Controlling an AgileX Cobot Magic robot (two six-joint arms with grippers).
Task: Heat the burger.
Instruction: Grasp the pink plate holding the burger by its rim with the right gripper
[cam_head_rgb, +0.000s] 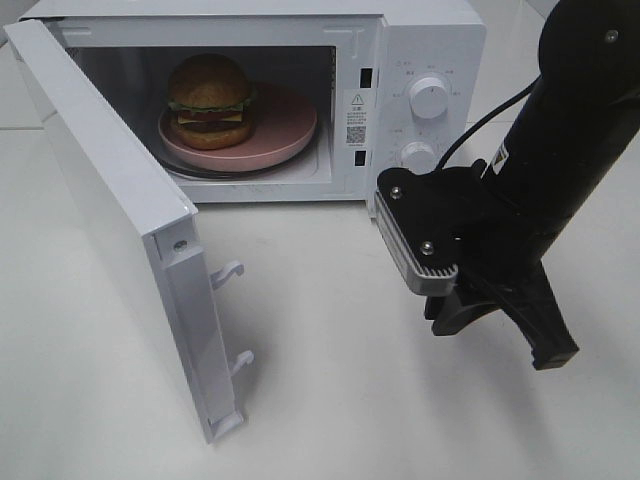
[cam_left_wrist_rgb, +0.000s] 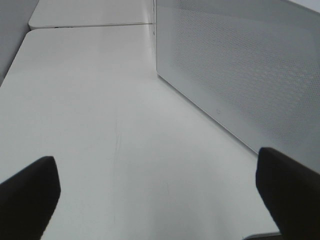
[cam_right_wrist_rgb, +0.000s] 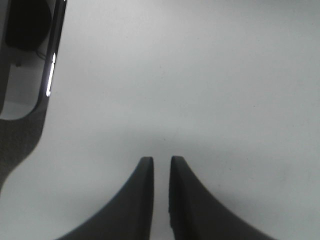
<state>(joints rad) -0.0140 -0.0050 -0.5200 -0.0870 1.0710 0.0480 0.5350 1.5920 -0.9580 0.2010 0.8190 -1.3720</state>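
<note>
The burger (cam_head_rgb: 209, 100) sat on the pink plate (cam_head_rgb: 290, 125) inside the microwave (cam_head_rgb: 430, 40), toward the left of the plate. It stood upright, bun on top. The food was already in place, so I think the next job was to shut the door (cam_head_rgb: 90, 180).

The door stood wide open. It swung out to the left, and its free edge with the 2 white hooks pointed toward the front of the table (cam_head_rgb: 400, 400).

The right gripper (cam_right_wrist_rgb: 161, 160) hung low over the table, in front of the knobs on the right side of the microwave. Its 2 fingers were nearly together, with just a thin gap, and held nothing. The door lay well off to its left, past the open mouth of the oven.

The left gripper (cam_left_wrist_rgb: 156, 165) had its fingers spread wide and held nothing. Its camera saw a white panel with tiny dots just beside it. I think that was the outer face of the door. If so, the left arm was the nearer one and stood on the left side of the door to push it closed
</note>
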